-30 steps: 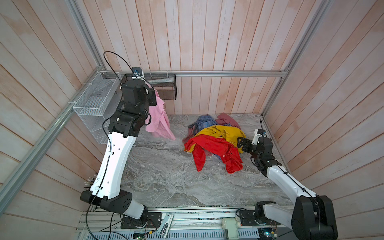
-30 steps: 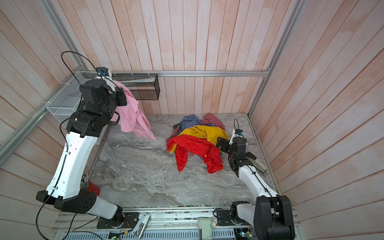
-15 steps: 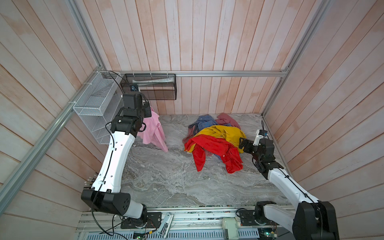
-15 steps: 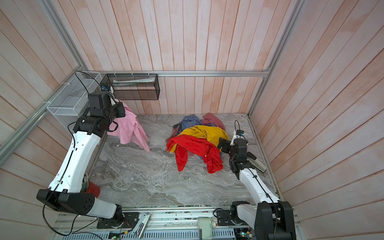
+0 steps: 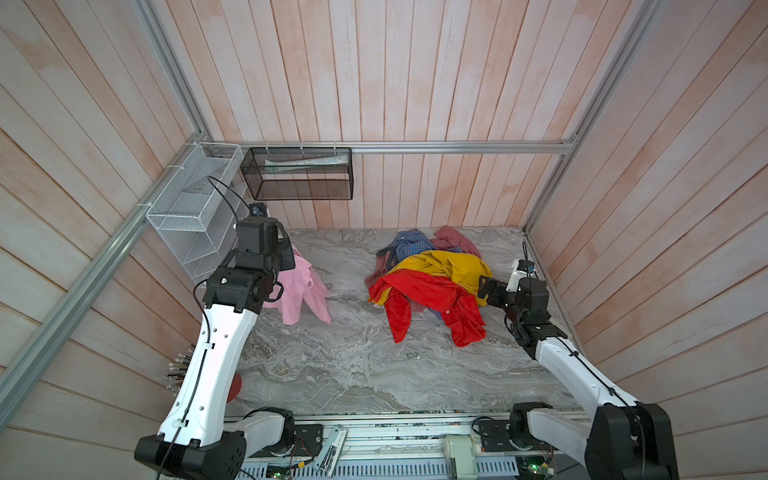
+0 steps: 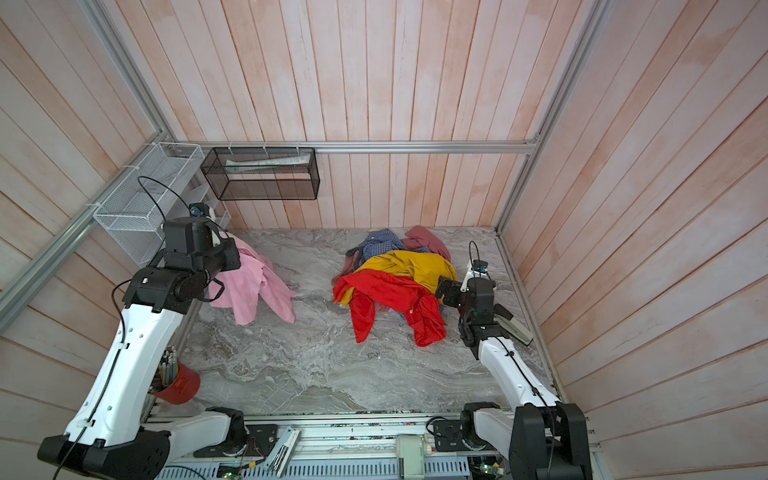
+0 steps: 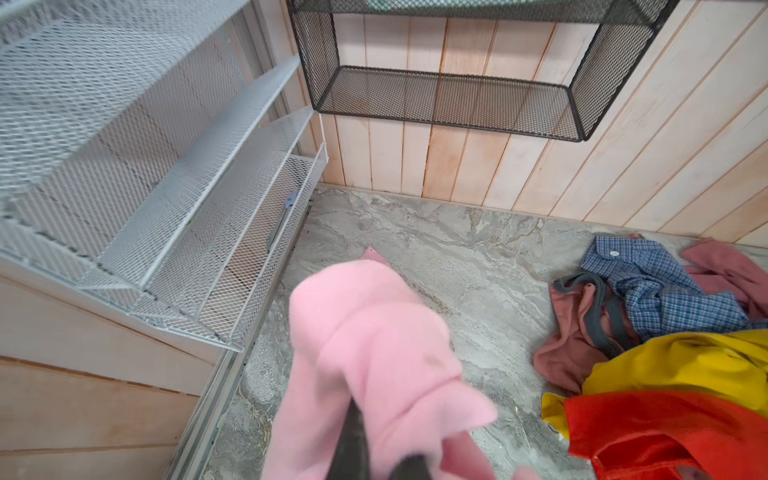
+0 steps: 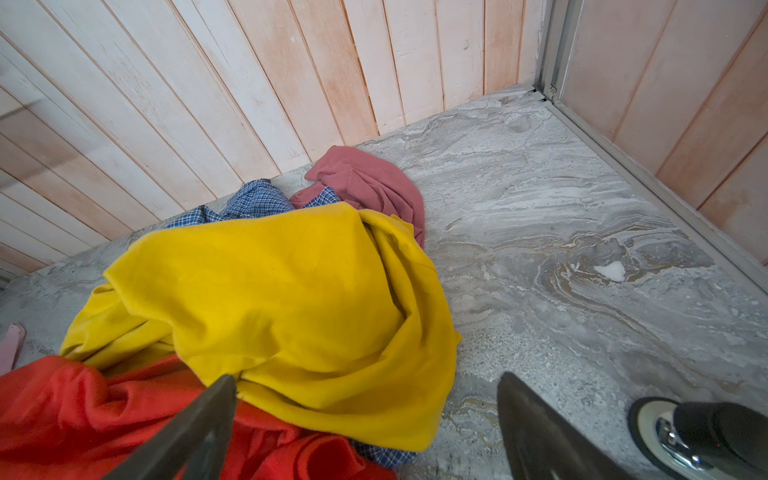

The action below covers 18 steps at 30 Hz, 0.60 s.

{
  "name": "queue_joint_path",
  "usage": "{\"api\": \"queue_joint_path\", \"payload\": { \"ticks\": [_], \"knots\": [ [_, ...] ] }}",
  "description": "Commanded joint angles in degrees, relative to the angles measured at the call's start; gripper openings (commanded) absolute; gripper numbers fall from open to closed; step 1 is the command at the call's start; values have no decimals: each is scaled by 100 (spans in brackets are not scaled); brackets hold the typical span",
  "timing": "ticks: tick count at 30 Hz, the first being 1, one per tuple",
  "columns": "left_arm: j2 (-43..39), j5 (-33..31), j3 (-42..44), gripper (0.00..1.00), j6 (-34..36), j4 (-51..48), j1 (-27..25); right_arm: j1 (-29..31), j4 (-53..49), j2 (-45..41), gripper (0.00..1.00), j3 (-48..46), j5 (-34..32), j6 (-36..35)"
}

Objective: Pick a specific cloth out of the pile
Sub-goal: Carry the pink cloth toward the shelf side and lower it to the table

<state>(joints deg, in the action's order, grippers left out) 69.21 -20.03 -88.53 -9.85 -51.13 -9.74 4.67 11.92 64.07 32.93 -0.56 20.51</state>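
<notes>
left claw (image 7: 374,440): pinched tight on a bunched fold of the cloth (image 5: 300,291); in the left wrist view we can see pink fabric wrapped right over the dark fingers

where the cloth is: far left of the surface (image 5: 353,365), just beside the white mesh rack (image 5: 187,216), with its top end up in the claw and the lower flaps resting on the surface

cloth vs pile: well apart from the pile (image 5: 432,282), with bare surface between them in both top views, so as far as we can tell nothing from the heap is tangled in it

which way from the claw: it hangs down and out from the claw, toward the middle and front of the surface

long axis: roughly from the rack corner slanting toward the front, with two loose tails at the low end

nearer arm: left by a mile, since it's the one holding; the right arm is way over on the other side

right claw (image 8: 365,378): jaws spread wide and holding nothing, sitting at the pile's edge by the yellow garment (image 8: 266,299) and the red garment (image 8: 83,415)

our guess on the next move: the picking-out looks basically done, so it's about letting the cloth down where it is, clear of the heap, not swinging it back right

writing/brands: none we can read; there's a printed sheet in the black mesh basket (image 5: 297,174) and a small bluish tag on the rack, both too small to make out, and no labels showing on any garment
</notes>
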Motion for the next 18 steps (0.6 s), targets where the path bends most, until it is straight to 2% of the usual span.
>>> {"api": "queue_joint_path", "payload": {
  "ticks": [1,5,11,18],
  "knots": [
    [-104,-352,-316,0,-178,-187,-172,-23,6,135,98,124,40,-21],
    [-19,-799,-749,0,-285,-613,-547,-22,-6,185,97,213,90,-30],
    [-32,-1246,-1204,0,-160,-704,-714,-25,-52,180,97,223,56,-65],
    [589,-1311,-961,0,434,-383,-692,-31,-55,226,97,232,56,26]
  ]
}}
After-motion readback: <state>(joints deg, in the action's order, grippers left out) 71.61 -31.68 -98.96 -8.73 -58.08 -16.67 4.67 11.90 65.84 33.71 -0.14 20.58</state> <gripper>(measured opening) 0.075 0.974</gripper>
